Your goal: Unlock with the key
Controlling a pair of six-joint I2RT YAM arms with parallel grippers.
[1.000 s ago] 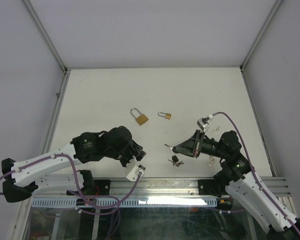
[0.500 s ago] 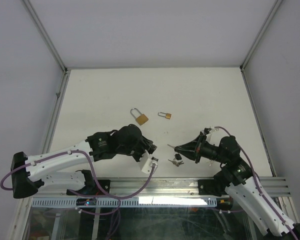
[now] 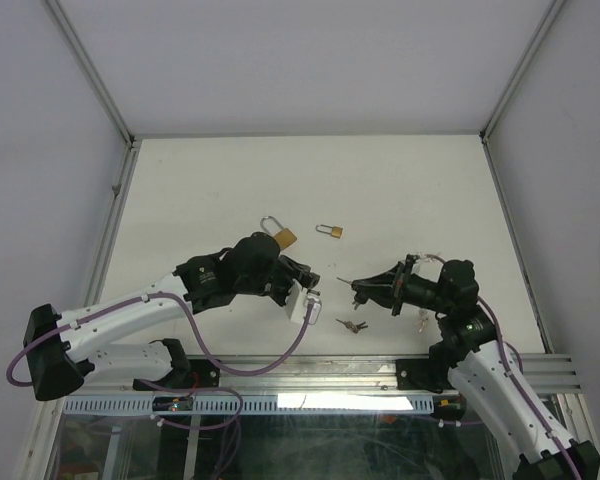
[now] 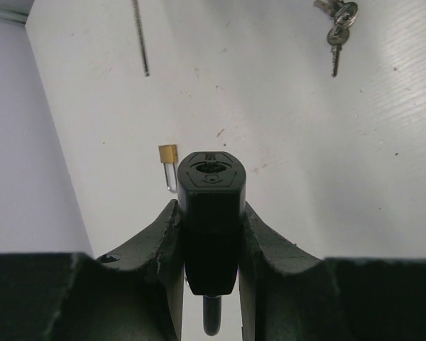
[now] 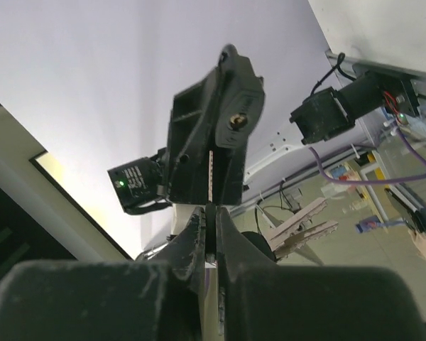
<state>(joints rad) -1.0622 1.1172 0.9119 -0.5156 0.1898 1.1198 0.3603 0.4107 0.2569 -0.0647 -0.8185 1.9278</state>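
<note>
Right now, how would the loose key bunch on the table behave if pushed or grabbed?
The key bunch looks like several keys on a ring, so it will probably flop and splay, not move as one. It lies flat on the smooth table, so a push likely slides it; rolling seems unlikely. Thin and low: probably awkward to pinch.

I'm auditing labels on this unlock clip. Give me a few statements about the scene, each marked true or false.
1. The left end effector grips a black padlock. True.
2. The right end effector is open and empty. False: it is shut on a key.
3. Two brass padlocks lie on the table. True.
4. The bunch of keys hangs from a brass padlock. False: it lies loose on the table, nearer the arms.
</note>
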